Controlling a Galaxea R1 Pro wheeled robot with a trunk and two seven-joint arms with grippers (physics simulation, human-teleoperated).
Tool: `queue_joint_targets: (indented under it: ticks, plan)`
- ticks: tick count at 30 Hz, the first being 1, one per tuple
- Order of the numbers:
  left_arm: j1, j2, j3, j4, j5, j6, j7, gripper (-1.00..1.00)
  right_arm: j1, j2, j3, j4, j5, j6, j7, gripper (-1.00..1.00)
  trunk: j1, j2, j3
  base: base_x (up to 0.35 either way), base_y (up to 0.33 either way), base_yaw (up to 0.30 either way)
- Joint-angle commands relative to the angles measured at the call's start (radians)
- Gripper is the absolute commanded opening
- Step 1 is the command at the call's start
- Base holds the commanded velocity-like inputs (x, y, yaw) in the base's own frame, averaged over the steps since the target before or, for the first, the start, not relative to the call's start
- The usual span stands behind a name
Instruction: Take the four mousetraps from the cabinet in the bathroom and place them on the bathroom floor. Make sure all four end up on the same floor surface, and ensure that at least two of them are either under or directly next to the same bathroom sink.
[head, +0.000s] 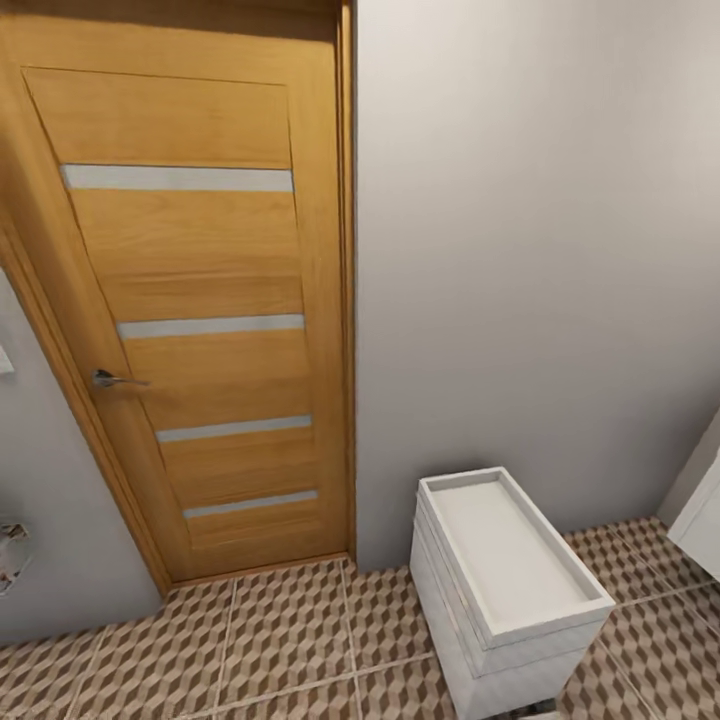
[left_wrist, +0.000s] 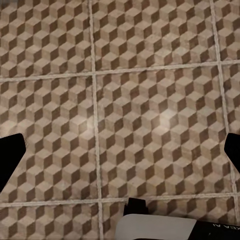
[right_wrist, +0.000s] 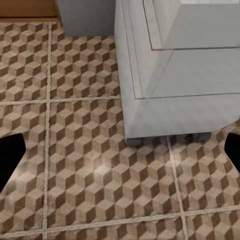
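Note:
The bathroom floor (head: 290, 640) of brown, beige and white cube-pattern tiles spreads below me. My left gripper (left_wrist: 120, 155) hangs open over bare tiles (left_wrist: 150, 100), its dark fingertips (left_wrist: 10, 160) far apart with nothing between them. My right gripper (right_wrist: 120, 152) is open too, over tiles (right_wrist: 90, 165) just beside the foot of a white boxy drawer unit (right_wrist: 175, 75). That unit (head: 505, 590) has a shallow basin-like top and no tap shows on it; I cannot tell whether it is the sink. The mousetraps and the cabinet are out of view.
A shut orange-brown wooden door (head: 200, 330) with a metal lever handle (head: 115, 380) stands ahead on the left. A plain grey wall (head: 530, 250) runs behind the white unit. Another white object (head: 700, 520) shows at the right edge.

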Motion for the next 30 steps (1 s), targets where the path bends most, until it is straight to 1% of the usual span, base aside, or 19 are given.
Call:
queue_joint_targets:
  ticks: [1, 30]
  plan:
    - [-0.001, 0.000, -0.008, 0.000, 0.006, -0.002, 0.003, 1.00, -0.001, 0.000, 0.009, 0.000, -0.010, -0.003, 0.000, 1.00, 0.001, -0.002, -0.002, 0.000, 0.000, 0.239]
    - [-0.001, 0.000, -0.008, 0.000, 0.006, -0.002, 0.003, 1.00, -0.001, 0.000, 0.008, 0.000, -0.010, -0.003, 0.000, 1.00, 0.001, -0.002, -0.002, 0.000, 0.000, 0.239]
